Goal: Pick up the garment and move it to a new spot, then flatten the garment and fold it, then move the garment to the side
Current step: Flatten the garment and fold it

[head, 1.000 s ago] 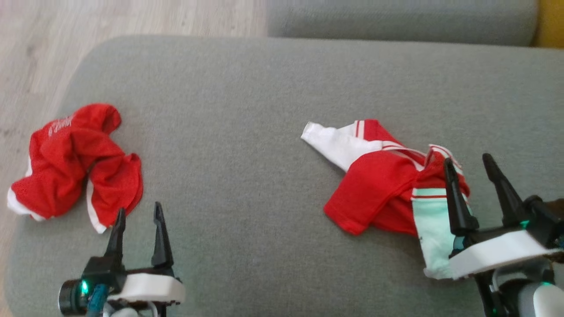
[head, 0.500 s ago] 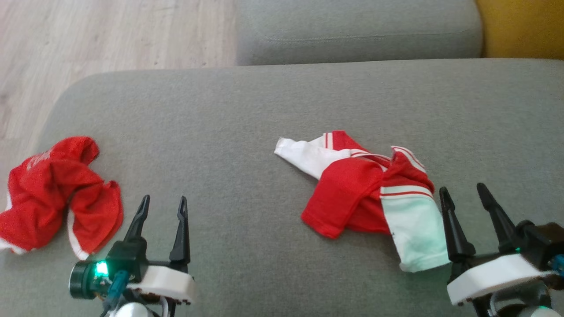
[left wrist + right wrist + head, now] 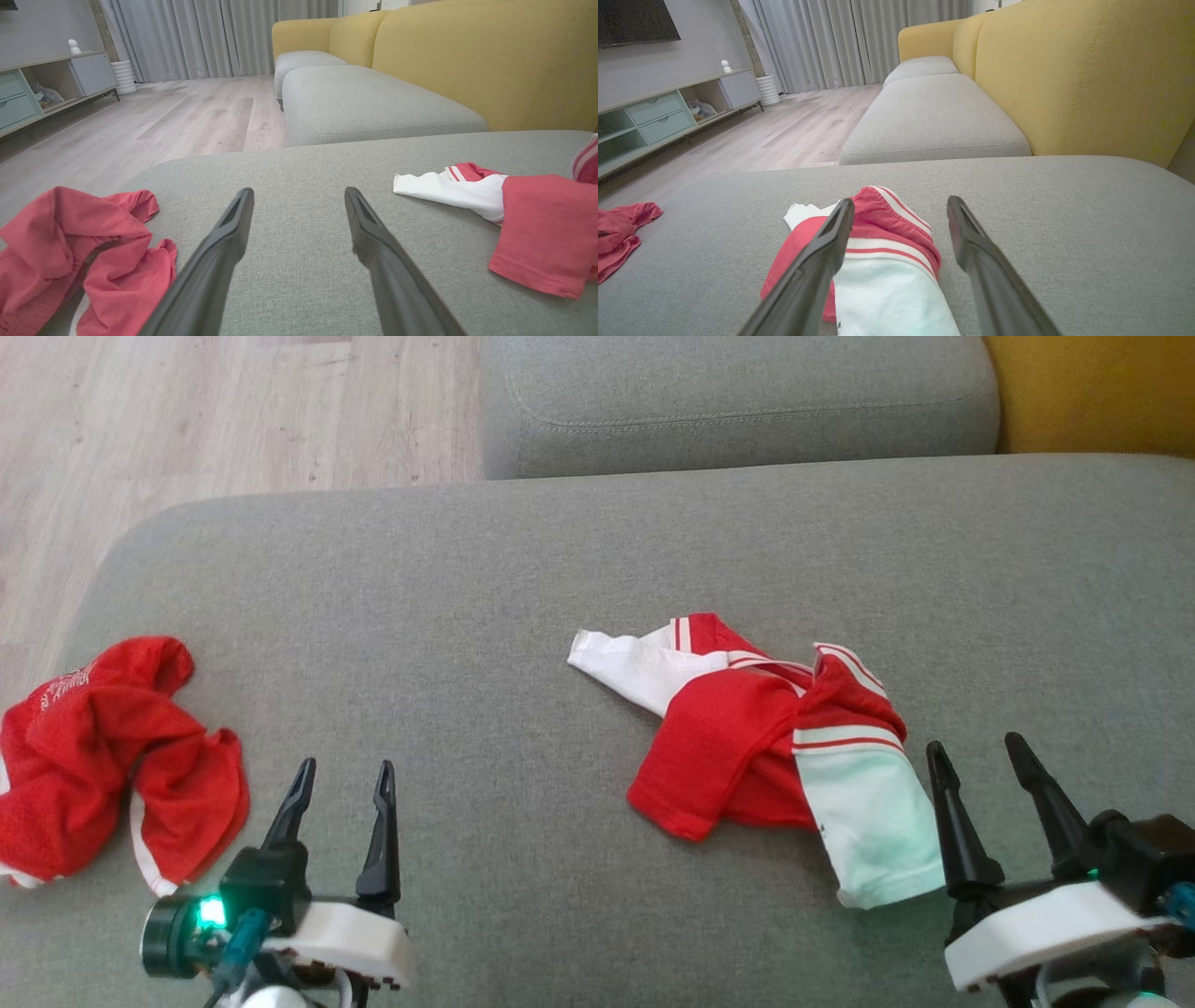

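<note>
Both spread wide, nothing gripped: left end effector, right end effector. Red-and-white garment is seen crumpled right of centre on the grey cushion. Flattening, folding and side move are judged outstanding; first move cannot be confirmed.
</note>
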